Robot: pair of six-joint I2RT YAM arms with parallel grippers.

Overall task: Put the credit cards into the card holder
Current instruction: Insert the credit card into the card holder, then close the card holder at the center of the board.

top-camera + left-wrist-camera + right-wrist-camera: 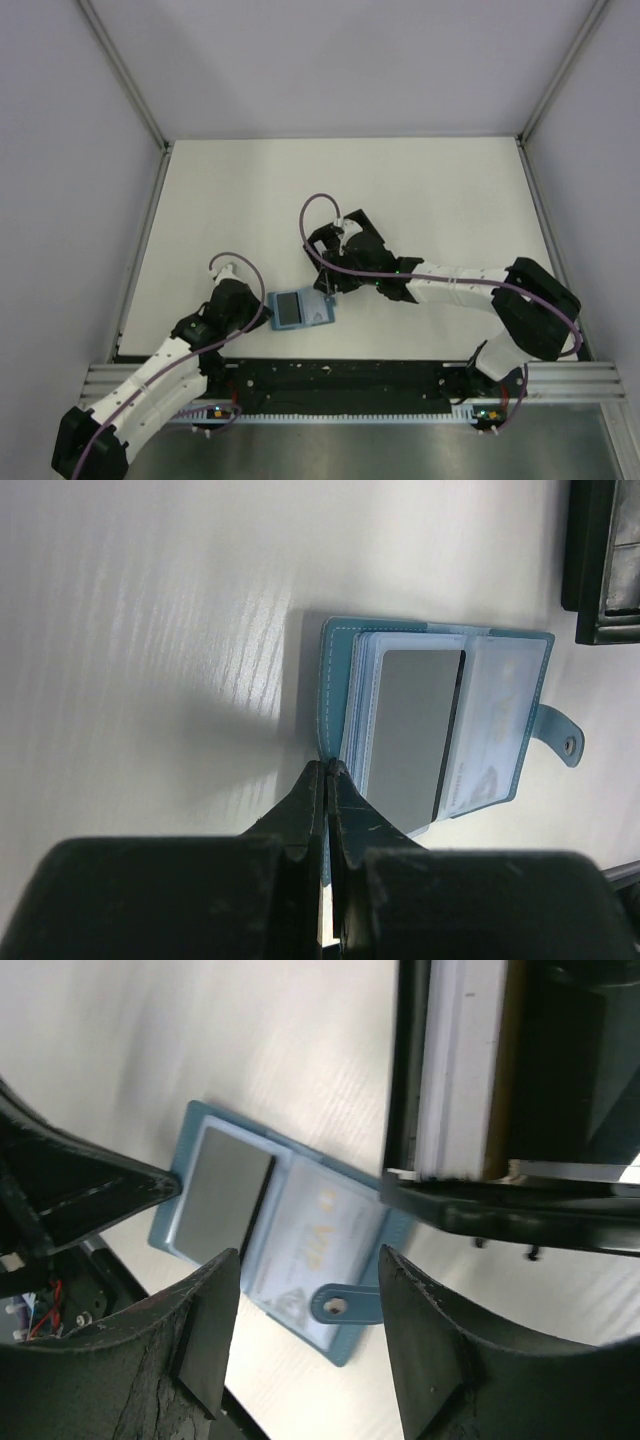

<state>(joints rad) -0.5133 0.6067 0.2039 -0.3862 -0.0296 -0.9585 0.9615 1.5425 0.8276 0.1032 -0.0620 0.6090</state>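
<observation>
The left gripper (328,770) is clenched, its two fingers pressed flat together. Their tips touch the near edge of the card holder (332,680); whether a sliver of its cover is nipped between them I cannot tell. The teal wallet lies open on the table (150,680) just beyond those tips. A silver-grey card (410,730) sits in the pocket nearest them and a pale printed card (490,730) in the pocket past it. The right gripper (308,1255) is released, its fingers spread over the wallet's snap strap (335,1305), which shows between them. Farther off, beyond one fingertip, stands the black tray (500,1210) with white cards (460,1060) on edge inside.
</observation>
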